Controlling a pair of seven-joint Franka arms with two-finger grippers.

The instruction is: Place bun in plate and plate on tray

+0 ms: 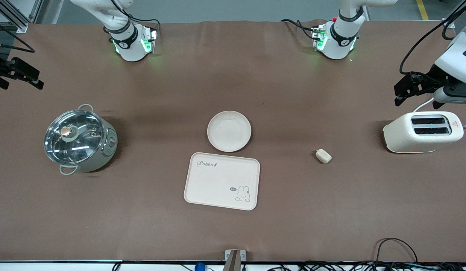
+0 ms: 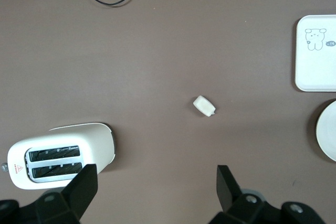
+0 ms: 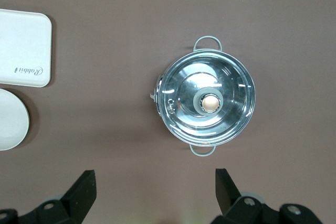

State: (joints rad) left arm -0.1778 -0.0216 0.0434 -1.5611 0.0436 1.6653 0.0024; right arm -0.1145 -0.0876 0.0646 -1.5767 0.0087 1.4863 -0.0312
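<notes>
Front view: bun [image 1: 323, 156] on table, apart from plate [image 1: 229, 131], tray [image 1: 222, 180].

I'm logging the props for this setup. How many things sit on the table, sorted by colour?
Cream: 4, namely the bun, the plate, the tray and the toaster.
Silver and grey: 1, the lidded pot.
Total: 5

Bun [image 1: 323, 156], plate [image 1: 229, 131], toaster [image 1: 422, 132] were cream; tray [image 1: 222, 180] cream with bunny drawing; pot [image 1: 79, 140] silver; table [image 1: 142, 210] brown.
</notes>
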